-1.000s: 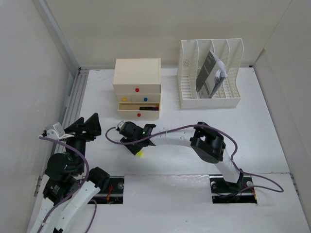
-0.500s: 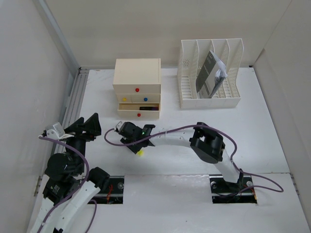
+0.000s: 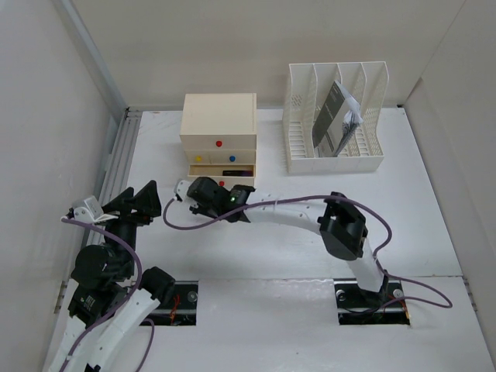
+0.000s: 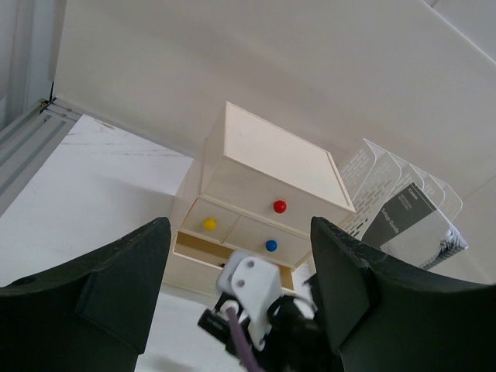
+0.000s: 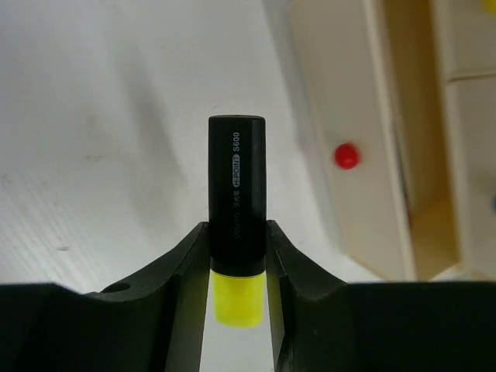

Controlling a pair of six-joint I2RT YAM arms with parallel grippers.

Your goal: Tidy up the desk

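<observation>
My right gripper (image 5: 236,232) is shut on a black highlighter (image 5: 236,174) with a yellow cap, its black barrel pointing away from the wrist. In the top view the right gripper (image 3: 205,194) is low over the white desk (image 3: 310,209), just in front of the beige drawer box (image 3: 219,124). The box's bottom drawer (image 3: 222,172) stands open, and its red knob (image 5: 346,155) shows to the right of the highlighter. The highlighter is hidden under the arm in the top view. My left gripper (image 3: 143,200) is open and empty at the left, facing the box (image 4: 271,170).
A white slotted file rack (image 3: 333,116) with dark booklets stands at the back right. An aluminium rail (image 3: 116,167) runs along the desk's left side. Two rectangular cutouts (image 3: 178,302) (image 3: 372,306) hold the arm bases at the near edge.
My right gripper has carried the highlighter up off the desk and back toward the open bottom drawer. The left arm has not moved.
</observation>
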